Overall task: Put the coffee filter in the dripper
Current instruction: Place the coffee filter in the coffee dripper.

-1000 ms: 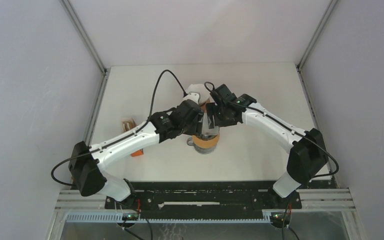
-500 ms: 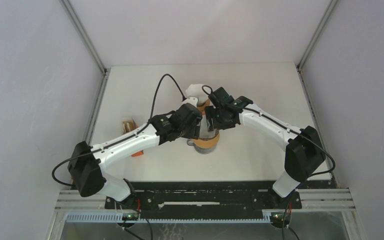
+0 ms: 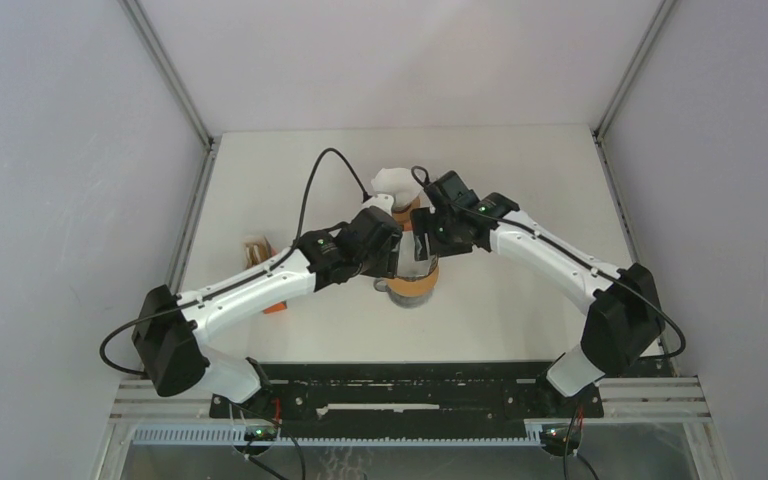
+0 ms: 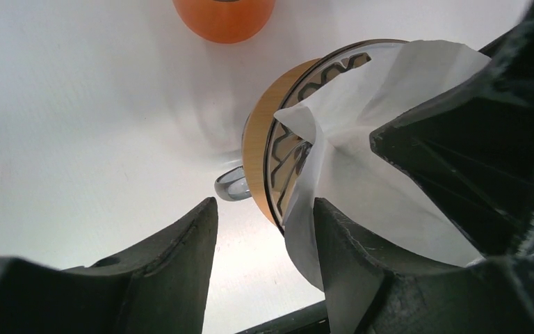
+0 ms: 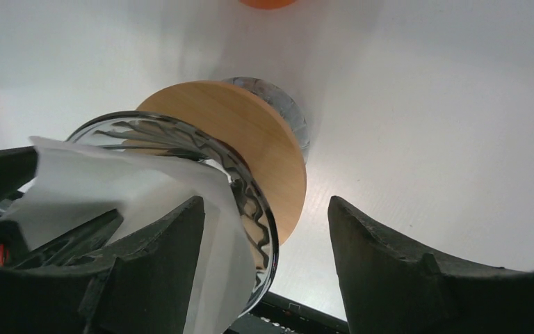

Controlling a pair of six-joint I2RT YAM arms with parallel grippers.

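Observation:
The glass dripper (image 3: 415, 285) with a wooden collar (image 4: 261, 136) stands mid-table, lying tilted in both wrist views. The white paper coffee filter (image 4: 365, 163) sits in its ribbed glass cone, crumpled and sticking out above the rim; it also shows in the right wrist view (image 5: 104, 184). My left gripper (image 4: 264, 268) is open, and its right finger rests against the filter paper. My right gripper (image 5: 264, 268) is open and straddles the dripper rim (image 5: 250, 209), with one finger inside on the paper and one outside. From above, both grippers (image 3: 400, 255) (image 3: 428, 238) meet over the dripper and the filter shows between them.
A white object (image 3: 394, 182) on an orange round thing (image 4: 224, 17) stands just behind the dripper. A brown item (image 3: 253, 248) and a small orange piece (image 3: 276, 306) lie at the left under my left arm. The dripper's glass handle (image 4: 231, 186) points to the left.
Both grippers have shifted slightly over the dripper, and the right arm's elbow swung a little outward. The dripper has stayed in place.

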